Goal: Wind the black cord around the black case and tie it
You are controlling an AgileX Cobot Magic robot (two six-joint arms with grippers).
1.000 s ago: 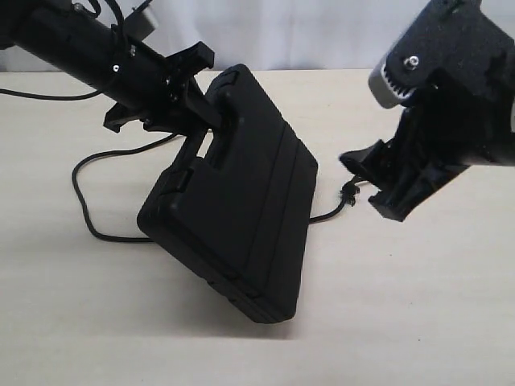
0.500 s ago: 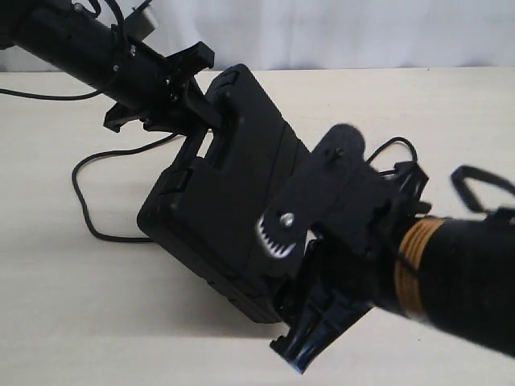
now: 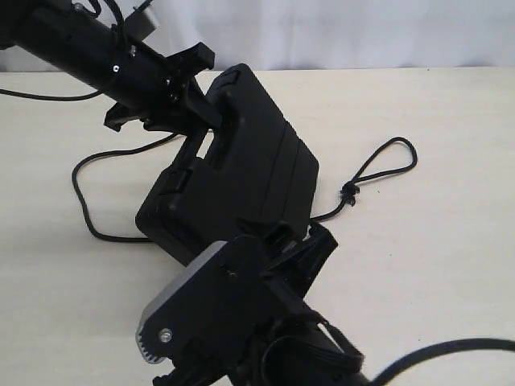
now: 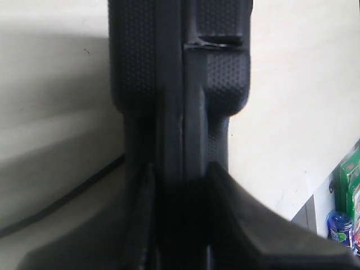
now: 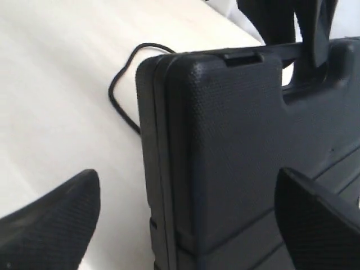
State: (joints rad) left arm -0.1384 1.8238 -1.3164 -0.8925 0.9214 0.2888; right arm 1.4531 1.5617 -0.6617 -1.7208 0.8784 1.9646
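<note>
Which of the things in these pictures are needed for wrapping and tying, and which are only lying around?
Needed: black case; black cord; left gripper, shut on the case's handle; right gripper, open beside the case.
Only lying around: green packet; blue bottle; both blurred, past the table edge.

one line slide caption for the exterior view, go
Left gripper holds the black case tilted up by its handle, right gripper, jaws open, at its lower edge, black cord lying on the table.

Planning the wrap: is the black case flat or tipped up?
Tipped up: left claw holds the black case by its handle; opposite edge rests on the table.
</note>
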